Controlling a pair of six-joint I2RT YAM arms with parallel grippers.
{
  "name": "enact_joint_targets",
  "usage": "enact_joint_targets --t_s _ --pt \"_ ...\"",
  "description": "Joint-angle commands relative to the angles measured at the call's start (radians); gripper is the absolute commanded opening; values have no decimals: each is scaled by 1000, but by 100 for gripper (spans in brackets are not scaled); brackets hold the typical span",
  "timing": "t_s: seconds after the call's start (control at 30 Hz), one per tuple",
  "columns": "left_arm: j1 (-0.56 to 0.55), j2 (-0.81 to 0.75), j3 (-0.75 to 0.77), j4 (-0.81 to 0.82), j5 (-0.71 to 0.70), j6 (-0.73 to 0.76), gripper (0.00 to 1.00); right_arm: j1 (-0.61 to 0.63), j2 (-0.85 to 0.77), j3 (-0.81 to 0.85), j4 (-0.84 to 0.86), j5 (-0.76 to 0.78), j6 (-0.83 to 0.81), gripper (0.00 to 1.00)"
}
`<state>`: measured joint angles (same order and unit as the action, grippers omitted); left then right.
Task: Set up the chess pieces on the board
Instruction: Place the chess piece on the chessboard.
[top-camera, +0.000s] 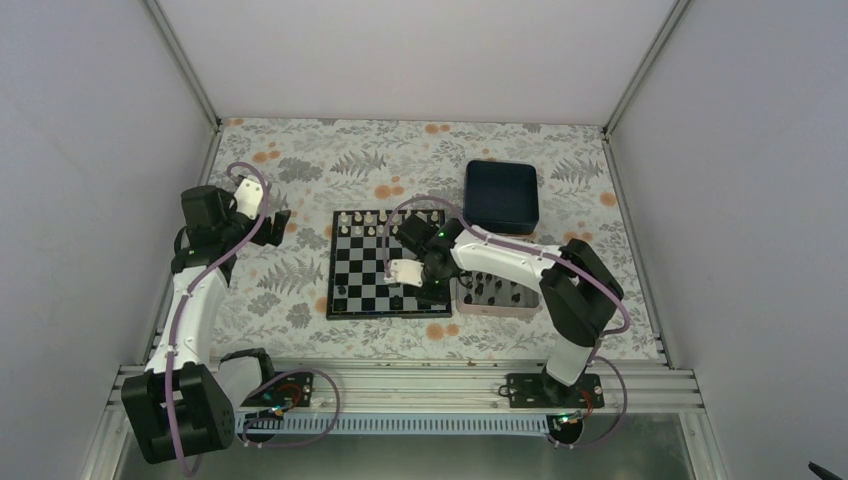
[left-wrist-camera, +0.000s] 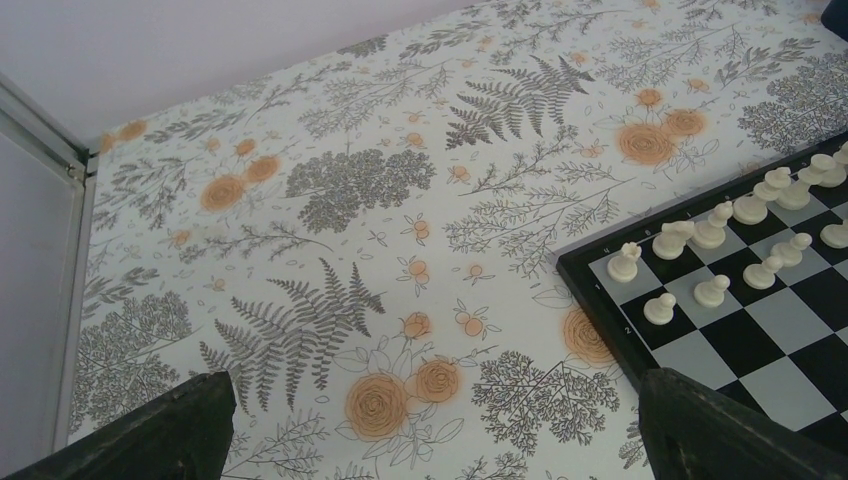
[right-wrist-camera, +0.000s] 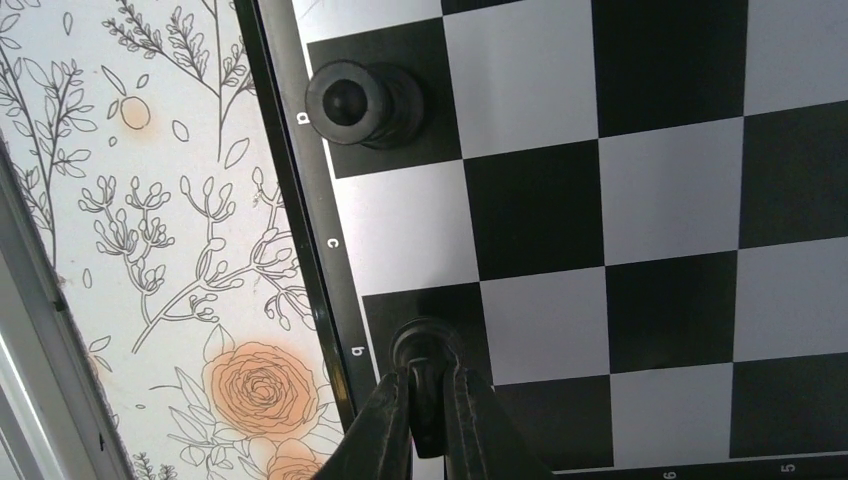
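Note:
The board (top-camera: 368, 272) lies mid-table, with white pieces along its far two rows. My right gripper (top-camera: 432, 296) is over its near-right corner. In the right wrist view the right gripper (right-wrist-camera: 428, 388) is shut on a black chess piece (right-wrist-camera: 425, 345), held upright over the dark edge square beside the letter b of the board (right-wrist-camera: 660, 200). Another black piece (right-wrist-camera: 360, 103) stands on the edge square at d. Two black pieces (top-camera: 341, 296) are near the board's near-left corner. My left gripper (top-camera: 276, 220) hangs open and empty over the cloth, left of the board (left-wrist-camera: 790, 330).
A silver tray (top-camera: 497, 305) holding several black pieces sits right of the board, under my right arm. A dark blue square tray (top-camera: 501, 195) stands behind it. White pieces (left-wrist-camera: 700, 235) line the board corner in the left wrist view. A floral cloth (top-camera: 290, 275) covers the table.

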<state>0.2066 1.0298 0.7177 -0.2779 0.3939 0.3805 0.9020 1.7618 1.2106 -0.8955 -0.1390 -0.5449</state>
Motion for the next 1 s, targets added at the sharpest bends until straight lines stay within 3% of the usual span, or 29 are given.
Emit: enact_joint_targets --t_s 0.0,0.4,0.73,0.97 --pt "5 6 17 18 1 -6 100 15 20 -22 -1 -6 15 5" --pt "5 10 22 17 0 -8 100 18 31 -46 22 -9 11 6" --pt "5 11 21 20 3 -8 100 12 -39 31 -26 62 -2 45" --pt "4 12 22 22 7 -11 100 19 28 294 -51 58 -53 50"
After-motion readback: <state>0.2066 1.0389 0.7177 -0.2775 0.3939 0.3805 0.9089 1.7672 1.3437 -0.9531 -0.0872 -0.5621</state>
